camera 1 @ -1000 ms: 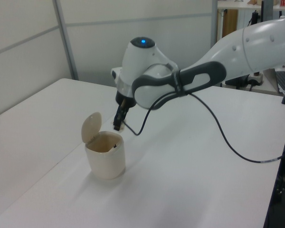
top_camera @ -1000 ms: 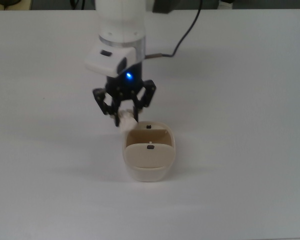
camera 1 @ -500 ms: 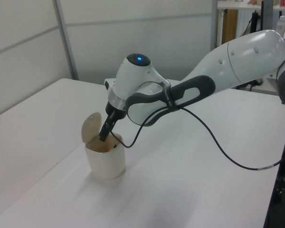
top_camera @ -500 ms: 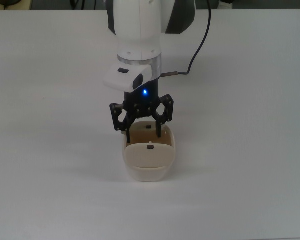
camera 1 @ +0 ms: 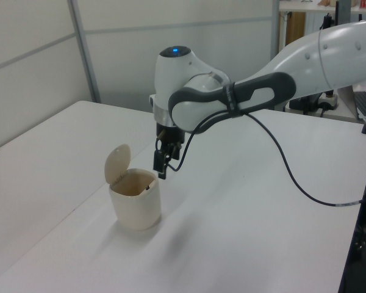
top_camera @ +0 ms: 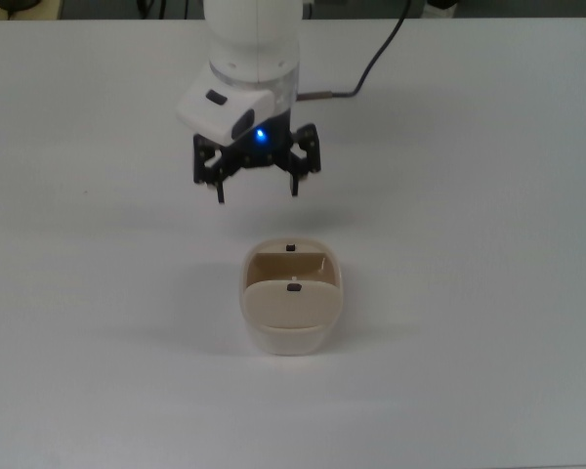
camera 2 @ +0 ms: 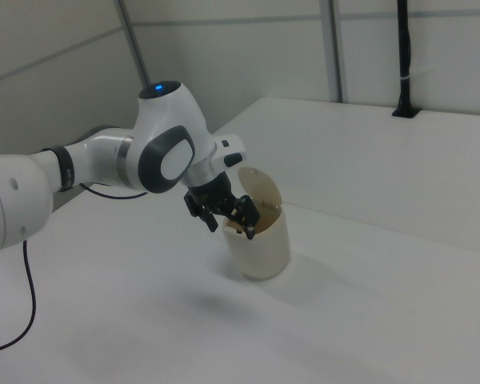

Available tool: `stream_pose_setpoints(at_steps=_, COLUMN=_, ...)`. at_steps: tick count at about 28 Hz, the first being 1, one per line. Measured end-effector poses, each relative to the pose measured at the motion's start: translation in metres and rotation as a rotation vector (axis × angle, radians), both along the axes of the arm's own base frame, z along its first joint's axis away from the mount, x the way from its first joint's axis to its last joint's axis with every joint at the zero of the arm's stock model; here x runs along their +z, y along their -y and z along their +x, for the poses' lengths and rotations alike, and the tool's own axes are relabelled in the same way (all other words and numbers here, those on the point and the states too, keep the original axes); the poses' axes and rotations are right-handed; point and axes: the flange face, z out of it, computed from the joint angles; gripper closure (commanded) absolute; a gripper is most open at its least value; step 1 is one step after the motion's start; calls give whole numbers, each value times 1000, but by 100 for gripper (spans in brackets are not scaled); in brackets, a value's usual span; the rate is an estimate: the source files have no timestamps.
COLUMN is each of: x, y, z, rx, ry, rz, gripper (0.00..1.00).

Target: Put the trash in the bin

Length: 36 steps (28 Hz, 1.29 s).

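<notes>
The bin (top_camera: 291, 322) is a small cream tub on the white table with its flap lid (camera 1: 117, 163) tipped up. Its opening faces the arm in the top view. The bin also shows in the left view (camera 1: 135, 204) and the right view (camera 2: 264, 248). My gripper (top_camera: 258, 194) hangs open above the table, just beyond the bin toward the top view's upper edge, with nothing between its black fingers. It appears in the left view (camera 1: 161, 170) beside the bin's rim, and in the right view (camera 2: 230, 229). The trash is hidden; no view shows it.
The arm's black cable (camera 1: 293, 183) trails over the white table (top_camera: 488, 244) behind the gripper. Wall panels (camera 1: 36, 73) border the table at the left view's left.
A second ago the gripper held the trash beside the bin. Half a second ago it stood open over the bin's mouth. It has now drawn back from the bin, empty.
</notes>
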Motion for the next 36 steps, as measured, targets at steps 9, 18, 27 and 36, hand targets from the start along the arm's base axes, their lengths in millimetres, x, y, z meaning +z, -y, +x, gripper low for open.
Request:
stream_pose_setpoints(at_steps=9, x=70, y=34, z=-46, rx=-60, ry=-84, rz=-11, gripper=0)
stream_pose_setpoints(at_steps=18, x=115, y=42, z=-81, rx=-93, ry=-106, rz=-9, gripper=0)
stream_pose_setpoints(at_steps=27, x=107, y=50, z=-79, rx=-108, ry=-120, rz=-9, gripper=0)
stream_pose_setpoints(at_steps=36, x=107, y=51, z=-79, rx=-110, ry=-121, rz=-9, gripper=0)
